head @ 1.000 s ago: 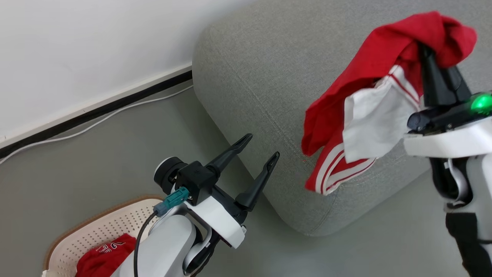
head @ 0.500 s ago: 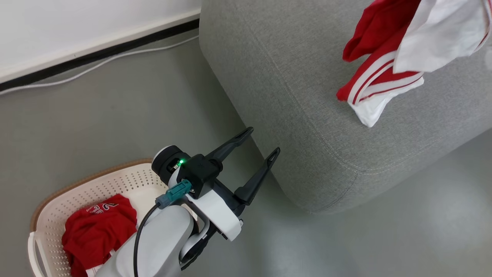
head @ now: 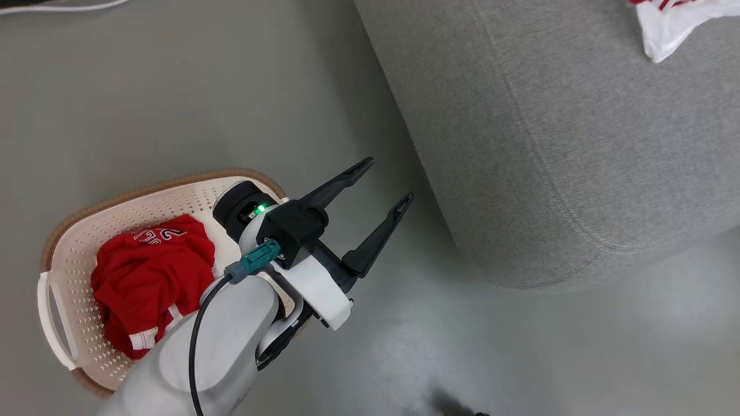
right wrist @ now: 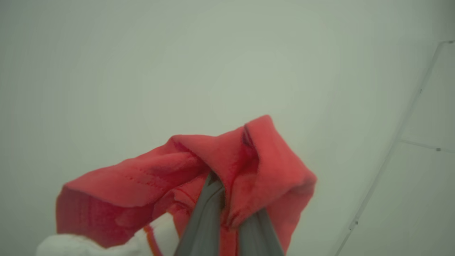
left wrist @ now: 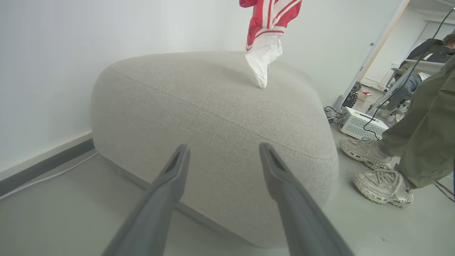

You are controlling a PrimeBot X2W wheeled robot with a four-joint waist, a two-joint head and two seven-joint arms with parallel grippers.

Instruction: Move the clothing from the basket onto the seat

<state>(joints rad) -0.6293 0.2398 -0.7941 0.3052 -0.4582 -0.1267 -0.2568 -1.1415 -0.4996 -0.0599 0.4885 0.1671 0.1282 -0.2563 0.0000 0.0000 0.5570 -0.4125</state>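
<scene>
A red garment (head: 151, 275) with white lettering lies crumpled in the cream basket (head: 69, 271) on the floor at the lower left. My left gripper (head: 388, 182) hangs open and empty beside the basket, its fingers pointing at the grey seat (head: 566, 133). In the left wrist view those fingers (left wrist: 170, 181) frame the seat (left wrist: 213, 113). A second red and white garment (left wrist: 268, 32) dangles over the seat, its white tip touching the cushion. My right gripper (right wrist: 231, 217) is shut on that garment's red fabric (right wrist: 199, 181). Its white end (head: 670, 23) shows at the head view's top right.
A person in olive trousers and pale sneakers (left wrist: 380, 185) stands on the floor right of the seat. A white box (left wrist: 360, 122) with cables sits behind them. A white wall with a dark baseboard (left wrist: 42, 167) runs behind the seat.
The head camera has tilted down, so the whole picture has shifted and the basket shows fully. The hanging garment is now at the top edge. My left gripper keeps its open pose.
</scene>
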